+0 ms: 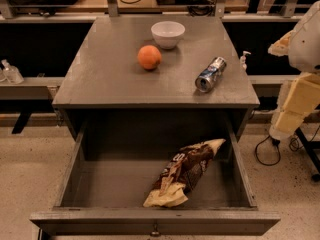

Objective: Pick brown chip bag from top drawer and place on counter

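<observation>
Well, the brown chip bag (185, 171) lies tilted in the open top drawer (150, 221), toward its right side. Beyond the drawer's right edge hangs the pincer (295, 104), beside the bench (110, 79); I cannot tell its grip.

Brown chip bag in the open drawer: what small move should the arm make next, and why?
Probably bring the gripper across and down over the brown chip bag. The bag lies untouched in the right half of the open top drawer, while the gripper sits far off at the picture's right edge, beside the counter.
</observation>
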Available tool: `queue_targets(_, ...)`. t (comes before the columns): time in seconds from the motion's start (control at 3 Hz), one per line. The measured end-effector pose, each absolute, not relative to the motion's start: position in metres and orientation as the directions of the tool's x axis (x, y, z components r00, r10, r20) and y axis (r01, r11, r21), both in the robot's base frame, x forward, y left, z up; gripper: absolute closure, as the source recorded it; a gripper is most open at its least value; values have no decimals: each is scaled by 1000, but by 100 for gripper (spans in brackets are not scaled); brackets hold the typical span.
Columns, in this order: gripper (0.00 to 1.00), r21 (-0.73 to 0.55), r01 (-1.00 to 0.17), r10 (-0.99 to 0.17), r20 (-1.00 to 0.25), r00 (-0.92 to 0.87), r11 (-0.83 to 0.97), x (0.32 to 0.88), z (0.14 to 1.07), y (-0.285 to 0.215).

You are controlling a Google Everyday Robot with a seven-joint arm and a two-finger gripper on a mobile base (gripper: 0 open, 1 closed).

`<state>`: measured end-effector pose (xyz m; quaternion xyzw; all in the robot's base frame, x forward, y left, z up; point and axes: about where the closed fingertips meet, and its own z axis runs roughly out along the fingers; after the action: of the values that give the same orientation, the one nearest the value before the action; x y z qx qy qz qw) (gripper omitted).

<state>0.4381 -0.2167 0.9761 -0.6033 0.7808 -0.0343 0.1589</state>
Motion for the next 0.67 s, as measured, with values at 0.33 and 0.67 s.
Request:
queue_targets(0.33,0,-245,-931,-953,-207,-222,270,438,976,-217)
queue_targets(0.67,0,-225,-954,-961,-235,-145,199,449,948,-204)
